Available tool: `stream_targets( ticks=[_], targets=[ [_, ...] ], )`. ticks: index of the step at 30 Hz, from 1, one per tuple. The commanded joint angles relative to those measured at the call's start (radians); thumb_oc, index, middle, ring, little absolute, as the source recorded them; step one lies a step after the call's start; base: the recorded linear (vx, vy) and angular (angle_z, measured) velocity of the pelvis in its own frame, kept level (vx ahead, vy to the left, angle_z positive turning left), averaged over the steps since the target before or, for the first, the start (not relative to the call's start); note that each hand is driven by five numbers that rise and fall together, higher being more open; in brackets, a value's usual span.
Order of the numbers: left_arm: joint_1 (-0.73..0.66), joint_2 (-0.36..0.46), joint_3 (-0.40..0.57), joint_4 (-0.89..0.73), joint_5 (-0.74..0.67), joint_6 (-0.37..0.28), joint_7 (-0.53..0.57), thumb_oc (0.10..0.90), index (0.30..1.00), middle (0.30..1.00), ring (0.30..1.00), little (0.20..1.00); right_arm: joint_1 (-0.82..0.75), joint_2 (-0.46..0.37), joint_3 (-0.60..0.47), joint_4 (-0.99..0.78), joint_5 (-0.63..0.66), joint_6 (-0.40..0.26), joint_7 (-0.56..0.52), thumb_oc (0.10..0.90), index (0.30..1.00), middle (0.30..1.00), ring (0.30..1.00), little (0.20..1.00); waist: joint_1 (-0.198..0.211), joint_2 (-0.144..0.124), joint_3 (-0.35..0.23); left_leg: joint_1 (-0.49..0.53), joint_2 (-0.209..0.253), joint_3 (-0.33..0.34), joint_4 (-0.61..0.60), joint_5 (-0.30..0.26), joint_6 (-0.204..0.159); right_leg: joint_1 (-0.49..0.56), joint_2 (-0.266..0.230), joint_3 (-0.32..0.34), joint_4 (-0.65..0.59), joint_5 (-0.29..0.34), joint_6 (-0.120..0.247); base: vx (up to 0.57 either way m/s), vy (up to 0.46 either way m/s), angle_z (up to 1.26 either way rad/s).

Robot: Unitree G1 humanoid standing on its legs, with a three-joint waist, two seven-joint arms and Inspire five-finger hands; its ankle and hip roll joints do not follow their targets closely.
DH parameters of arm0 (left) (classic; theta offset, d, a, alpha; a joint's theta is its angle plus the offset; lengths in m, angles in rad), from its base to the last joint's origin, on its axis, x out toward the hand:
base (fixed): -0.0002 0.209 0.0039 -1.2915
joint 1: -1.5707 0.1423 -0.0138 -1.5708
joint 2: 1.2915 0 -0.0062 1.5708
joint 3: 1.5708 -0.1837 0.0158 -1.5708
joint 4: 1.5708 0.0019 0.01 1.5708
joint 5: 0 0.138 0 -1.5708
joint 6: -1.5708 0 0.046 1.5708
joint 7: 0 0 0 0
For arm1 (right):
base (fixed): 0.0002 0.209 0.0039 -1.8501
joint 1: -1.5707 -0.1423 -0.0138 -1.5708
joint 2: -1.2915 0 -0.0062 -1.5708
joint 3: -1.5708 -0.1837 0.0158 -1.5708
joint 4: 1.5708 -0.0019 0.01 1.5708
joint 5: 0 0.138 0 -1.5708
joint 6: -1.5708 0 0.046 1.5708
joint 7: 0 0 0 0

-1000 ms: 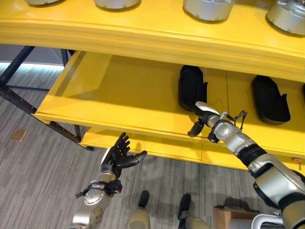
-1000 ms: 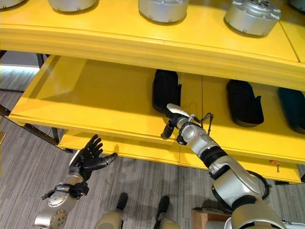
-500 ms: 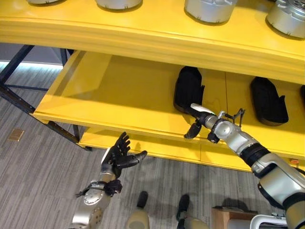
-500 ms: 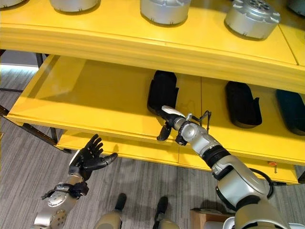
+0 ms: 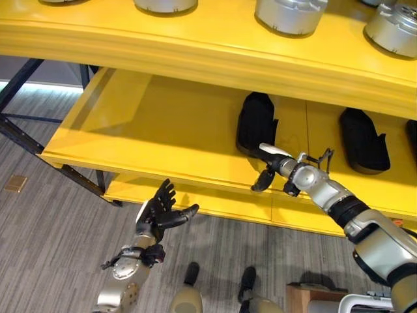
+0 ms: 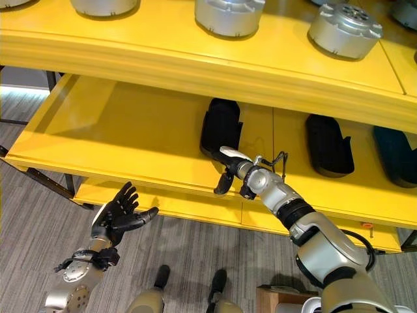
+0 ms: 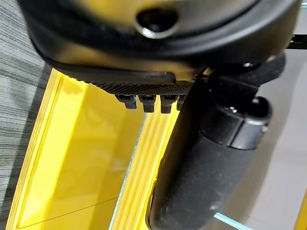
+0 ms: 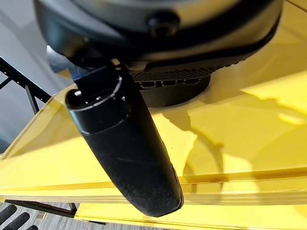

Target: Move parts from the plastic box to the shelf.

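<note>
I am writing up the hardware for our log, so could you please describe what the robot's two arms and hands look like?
Both arms are silver-grey with rounded metallic segments and black bands at the joints. The left hand is dark, with a white cover on its back and a textured black palm. The right hand is also dark, and its back also bears a white cover. Thin black cables loop around each wrist.

Left hand (image 7: 158, 43) up close, dark palm bulk across the top edge, thumb (image 7: 206, 177) sticking out large. Fingers barely show as short stubs, curl unclear. Past it, yellow shelf (image 7: 81, 158) with ridged front edge; grey carpet (image 7: 19, 96) alongside.
</note>
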Motion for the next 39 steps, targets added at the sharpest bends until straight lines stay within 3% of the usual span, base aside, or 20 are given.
stream_targets(
  ticks=[1,39],
  targets=[
    [-0.055,0.039,0.019,-0.078,0.022,-0.068,-0.024,0.900,1.000,1.000,1.000,1.000,-0.091,-0.055,0.069,-0.027,0.021,-0.033,0.011,0.900,1.000,1.000,1.000,1.000,0.011,-0.028,-0.044,0.020,0.009,0.005,-0.004,-0.050,0.033,-0.011,-0.076,0.047,0.152,-0.099,0.084,0.00,0.000,0.00],
    [-0.054,0.034,0.040,-0.063,0.019,-0.073,-0.019,0.900,1.000,1.000,1.000,1.000,-0.131,-0.139,0.091,-0.044,0.002,-0.040,0.028,0.900,1.000,1.000,1.000,1.000,-0.008,-0.030,-0.042,0.026,0.013,0.015,-0.004,-0.055,0.034,-0.015,-0.070,0.055,0.155,-0.100,0.083,0.00,0.000,0.00]
  ],
)
